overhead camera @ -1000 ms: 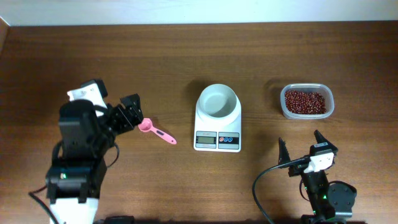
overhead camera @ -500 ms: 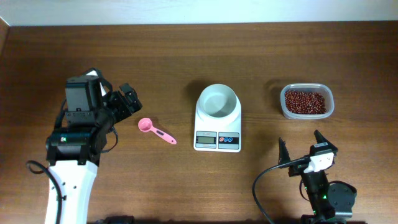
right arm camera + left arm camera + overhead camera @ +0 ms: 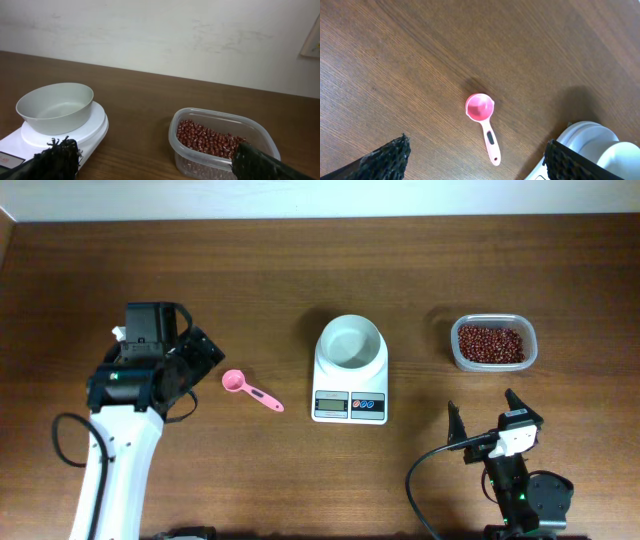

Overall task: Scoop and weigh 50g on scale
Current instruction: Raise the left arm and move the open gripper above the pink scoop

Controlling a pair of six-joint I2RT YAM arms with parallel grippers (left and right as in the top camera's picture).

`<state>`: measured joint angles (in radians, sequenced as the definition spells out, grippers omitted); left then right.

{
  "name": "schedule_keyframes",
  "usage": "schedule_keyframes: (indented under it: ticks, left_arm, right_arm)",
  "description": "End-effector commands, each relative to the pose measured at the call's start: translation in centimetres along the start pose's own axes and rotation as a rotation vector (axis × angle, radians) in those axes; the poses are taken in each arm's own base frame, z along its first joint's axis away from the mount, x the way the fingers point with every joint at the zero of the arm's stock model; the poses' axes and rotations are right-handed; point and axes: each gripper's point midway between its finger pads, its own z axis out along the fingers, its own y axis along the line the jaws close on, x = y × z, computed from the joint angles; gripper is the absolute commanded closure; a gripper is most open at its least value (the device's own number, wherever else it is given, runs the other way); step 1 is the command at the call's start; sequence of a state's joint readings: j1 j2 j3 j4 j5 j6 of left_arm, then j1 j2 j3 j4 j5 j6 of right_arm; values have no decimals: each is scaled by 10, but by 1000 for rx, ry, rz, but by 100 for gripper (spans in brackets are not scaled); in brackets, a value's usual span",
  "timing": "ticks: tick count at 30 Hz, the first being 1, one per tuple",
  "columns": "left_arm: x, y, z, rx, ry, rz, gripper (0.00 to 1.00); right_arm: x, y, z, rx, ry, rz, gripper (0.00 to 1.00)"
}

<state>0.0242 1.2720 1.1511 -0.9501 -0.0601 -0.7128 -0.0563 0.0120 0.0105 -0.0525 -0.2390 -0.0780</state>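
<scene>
We take the small white digital kitchen scale [image 3: 349, 392] as our landmark; it stands near the middle of the brown wooden table [image 3: 300, 270], its grey display and blue and red buttons on the edge facing the arms. A round white bowl [image 3: 350, 343] sits on its platform, and we see nothing inside it.

The small dark red-brown beans [image 3: 490, 343] lie in a loose heap in a clear rectangular plastic tub [image 3: 494, 319], which stands to the right of the scale, apart from it and about level with the bowl. In the right wrist view the tub is just beside the scale's platform, not touching it.

A pink plastic measuring spoon [image 3: 255, 393] lies flat on the table to the left of the scale, its cup pointing away from the scale and its handle slanting towards the scale's near left corner.

The left gripper [image 3: 205, 355] hovers further left of the scale, beyond the spoon, fingers spread wide and released, gripping nothing. The right gripper [image 3: 482, 405] sits right of the scale and nearer the table's front edge, below the tub, also released, its fingers standing well apart with nothing between them.
</scene>
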Motion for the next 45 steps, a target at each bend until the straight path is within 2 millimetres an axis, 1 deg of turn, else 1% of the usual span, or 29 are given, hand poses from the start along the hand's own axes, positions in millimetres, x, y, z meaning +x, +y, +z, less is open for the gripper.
schedule_keyframes:
  ticks: [1, 4, 7, 15, 16, 23, 25, 29, 31, 41, 45]
  left_arm:
    - [0, -3, 6, -7, 22, -15, 12]
    - [3, -4, 9, -4, 39, -14, 13]
    - [3, -4, 9, -3, 39, -14, 16]
    - [4, -3, 9, -9, 46, -14, 17]
    - [4, -3, 9, -9, 46, -14, 20]
    - [4, -3, 9, -10, 46, -14, 24]
    - [5, -2, 13, -20, 53, -12, 26]
    - [12, 3, 30, -64, 102, -9, 26]
    - [14, 4, 35, -76, 117, -8, 27]
    - [14, 4, 39, -83, 124, -8, 27]
    - [17, 6, 46, -99, 142, -6, 27]
  right_arm:
    - [2, -3, 0, 15, 3, 4, 1]
    - [2, -3, 0, 15, 2, 4, 1]
    - [2, -3, 0, 15, 2, 4, 1]
    - [2, -3, 0, 15, 2, 4, 1]
    - [2, -3, 0, 15, 2, 4, 1]
    - [2, -3, 0, 15, 3, 4, 1]
    - [2, -3, 0, 15, 3, 4, 1]
    - [2, -3, 0, 15, 2, 4, 1]
    - [2, -3, 0, 15, 2, 4, 1]
    - [2, -3, 0, 15, 3, 4, 1]
    - [2, -3, 0, 15, 2, 4, 1]
